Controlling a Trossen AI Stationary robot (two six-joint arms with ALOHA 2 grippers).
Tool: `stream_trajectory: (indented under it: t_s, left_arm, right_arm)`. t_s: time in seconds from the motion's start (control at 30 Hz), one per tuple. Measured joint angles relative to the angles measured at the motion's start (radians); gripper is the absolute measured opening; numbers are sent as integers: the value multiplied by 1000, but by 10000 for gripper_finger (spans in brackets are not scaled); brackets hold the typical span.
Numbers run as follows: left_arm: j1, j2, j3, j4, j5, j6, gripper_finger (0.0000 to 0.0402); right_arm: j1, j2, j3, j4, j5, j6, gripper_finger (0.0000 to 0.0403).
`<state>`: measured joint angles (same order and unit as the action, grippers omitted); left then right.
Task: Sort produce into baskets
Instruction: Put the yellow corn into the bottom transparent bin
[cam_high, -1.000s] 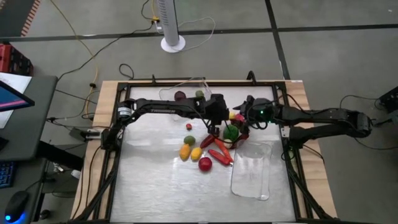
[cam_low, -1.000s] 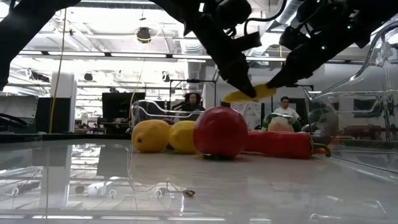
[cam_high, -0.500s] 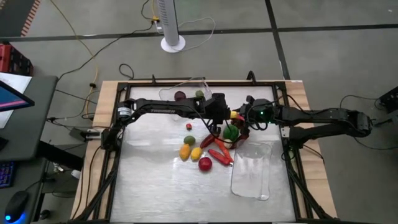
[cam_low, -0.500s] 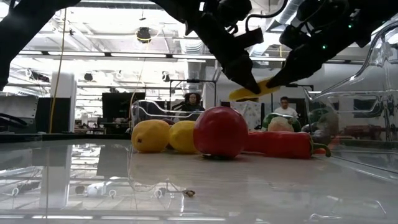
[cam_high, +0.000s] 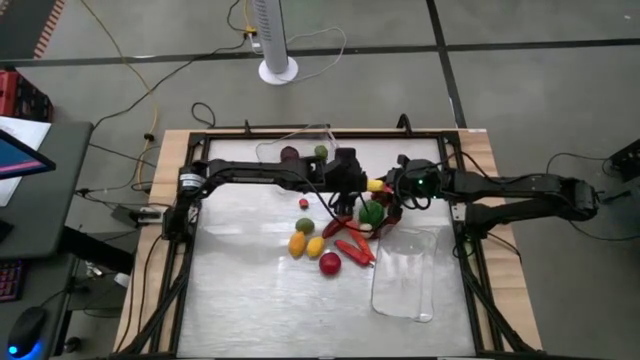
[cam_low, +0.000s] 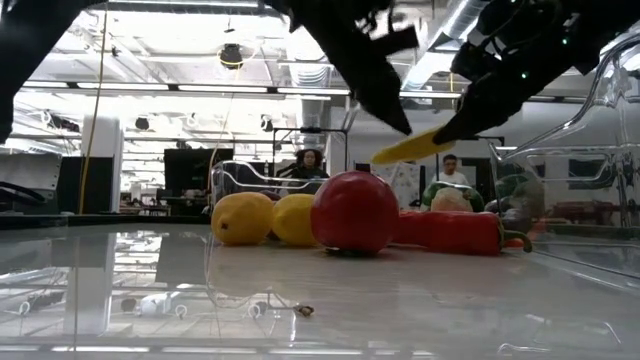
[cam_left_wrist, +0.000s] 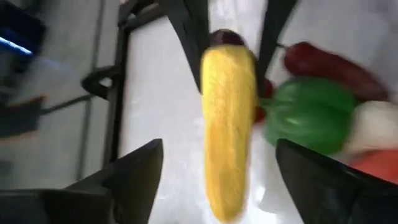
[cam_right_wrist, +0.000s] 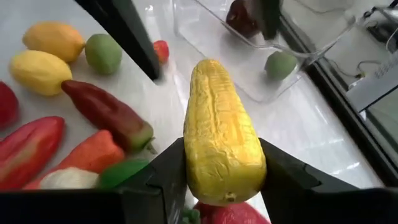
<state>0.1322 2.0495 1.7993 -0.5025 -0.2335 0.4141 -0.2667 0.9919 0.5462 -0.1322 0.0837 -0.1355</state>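
A yellow corn cob (cam_right_wrist: 219, 124) hangs above the pile of produce (cam_high: 330, 235), with my right gripper (cam_right_wrist: 221, 149) shut on it. My left gripper (cam_left_wrist: 219, 149) is open. Its two fingers stand on either side of the cob's free end (cam_left_wrist: 225, 186) with a gap on both sides. In the high view the two grippers face each other over the table's middle, left gripper (cam_high: 354, 186) and right gripper (cam_high: 387, 189). One clear basket (cam_high: 296, 150) at the far edge holds a dark purple and a green piece. The other basket (cam_high: 405, 272) lies near right. My right gripper pinches the corn cob between its two fingers at the end nearest the table's right edge (cam_left_wrist: 227, 56). The fingers come from the right, slanting a little down, and lie along the cob. The cob sticks out toward my left gripper, lifted clear, its free end slightly lower (cam_low: 385, 155).
Under the cob lie a green pepper (cam_high: 371, 212), red peppers (cam_high: 350, 248), a red round fruit (cam_high: 329, 263), two yellow lemons (cam_high: 306, 245), a green lime (cam_high: 305, 225) and a small red piece (cam_high: 303, 203). A black frame (cam_high: 190, 250) borders the table.
My left gripper has let go of the corn cob and drawn up and back a little toward the table's left. The cob has stayed in the air in my right gripper, almost where it was.
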Motion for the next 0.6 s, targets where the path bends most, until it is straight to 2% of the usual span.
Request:
stream_trajectory:
  t_s: [0.13, 0.27, 0.47, 0.6]
  left_arm:
    - [0, -70, -40, -37, 101, -90, 312]
    - [-16, -165, -206, 90, 159, -139, 308]
    - [-70, -340, -536, 370, 48, -149, 307]
    - [-99, -460, -665, 416, -11, -187, 307]
  right_arm:
    - [46, -9, 79, -145, -2, 42, 180]
    - [127, -11, 159, -279, -4, 72, 178]
    - [265, -11, 296, -528, -10, 152, 195]
    - [366, -12, 401, -742, -34, 279, 191]
